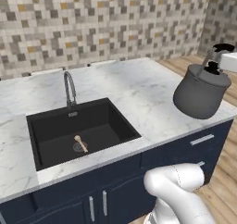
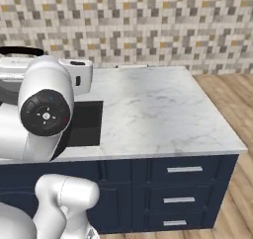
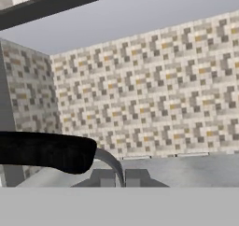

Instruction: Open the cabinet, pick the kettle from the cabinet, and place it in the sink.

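Observation:
The grey kettle (image 1: pixel 200 93) hangs tilted in the air over the right end of the counter, right of the sink (image 1: pixel 78 130). My gripper (image 1: pixel 215 60) is shut on it at the top, by the black arched handle (image 1: pixel 224 47). In the hand view the black handle (image 3: pixel 46 151) crosses the lower left and a grey curved strut (image 3: pixel 113 163) runs between the fingertips (image 3: pixel 103 177). The sink is a black basin with a grey gooseneck faucet (image 1: pixel 69 86); its right part (image 2: pixel 88 124) shows behind my arm. The cabinet doors are out of view; a dark edge with a pale underside (image 3: pixel 140 15) runs overhead.
A small wooden utensil (image 1: pixel 81 143) lies on the sink floor near the drain. White marble countertop (image 2: pixel 158 109) stretches right of the sink, with navy drawers (image 2: pixel 184 170) below. A tiled wall (image 1: pixel 102 24) backs the counter. My arm's elbow (image 2: pixel 45 112) blocks the left of the right base view.

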You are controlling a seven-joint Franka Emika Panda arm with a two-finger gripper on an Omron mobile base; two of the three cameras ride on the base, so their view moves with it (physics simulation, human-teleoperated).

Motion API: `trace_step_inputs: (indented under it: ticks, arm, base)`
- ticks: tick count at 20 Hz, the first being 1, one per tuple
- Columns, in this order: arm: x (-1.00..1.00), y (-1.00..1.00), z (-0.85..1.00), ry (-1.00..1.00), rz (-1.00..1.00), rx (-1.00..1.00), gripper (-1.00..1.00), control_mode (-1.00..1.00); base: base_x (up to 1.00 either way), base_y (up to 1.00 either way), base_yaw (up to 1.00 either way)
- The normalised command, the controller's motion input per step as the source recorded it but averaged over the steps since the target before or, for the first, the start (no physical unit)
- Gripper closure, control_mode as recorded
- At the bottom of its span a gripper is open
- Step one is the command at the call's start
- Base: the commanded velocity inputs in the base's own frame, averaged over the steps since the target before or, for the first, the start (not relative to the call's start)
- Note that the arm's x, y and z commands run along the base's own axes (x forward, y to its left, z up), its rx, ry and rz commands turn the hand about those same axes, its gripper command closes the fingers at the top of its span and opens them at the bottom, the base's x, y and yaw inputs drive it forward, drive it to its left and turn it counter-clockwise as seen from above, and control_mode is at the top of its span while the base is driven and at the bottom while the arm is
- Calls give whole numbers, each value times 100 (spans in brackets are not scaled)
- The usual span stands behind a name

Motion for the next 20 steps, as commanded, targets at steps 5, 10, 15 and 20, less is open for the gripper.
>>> trace_step_inputs:
  ticks: [5,10,15,20]
  arm:
    - [0,0,0,0,0,0,100,100]
    - [0,0,0,0,0,0,100,100]
    - [0,0,0,0,0,0,100,100]
    - [0,0,0,0,0,0,100,100]
  base:
    - [13,24,17]
    - [17,11,1]
    - [5,35,10]
    - [5,32,31]
